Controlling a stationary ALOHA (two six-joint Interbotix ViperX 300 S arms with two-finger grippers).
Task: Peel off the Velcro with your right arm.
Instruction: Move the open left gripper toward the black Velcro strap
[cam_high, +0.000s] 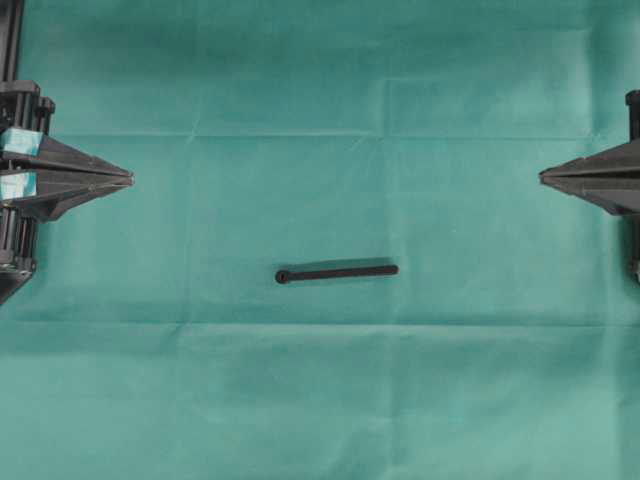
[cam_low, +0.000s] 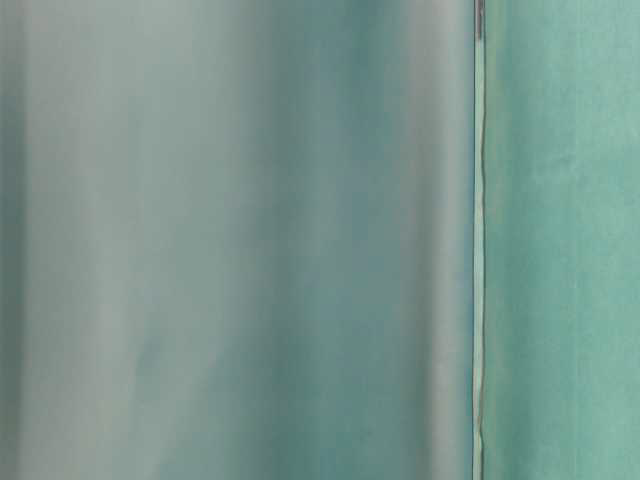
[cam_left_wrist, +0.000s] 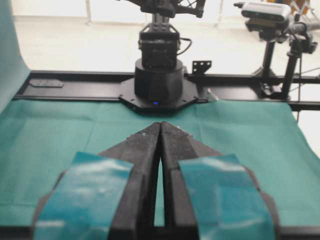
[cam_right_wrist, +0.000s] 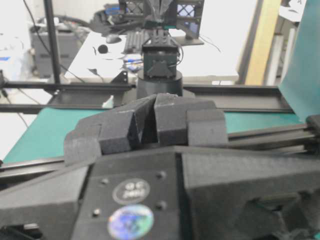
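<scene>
A: Near the middle of the bench, on the green cloth, the black Velcro strip lies flat, its small rounded end toward the left edge.

B: And the claws?

A: At the left edge, the left claw, its fingers wrapped in teal tape, is pressed together and pinches nothing. At the right edge, the right claw on the right arm is likewise pressed together and empty. Both sit well apart from the strip.
</scene>
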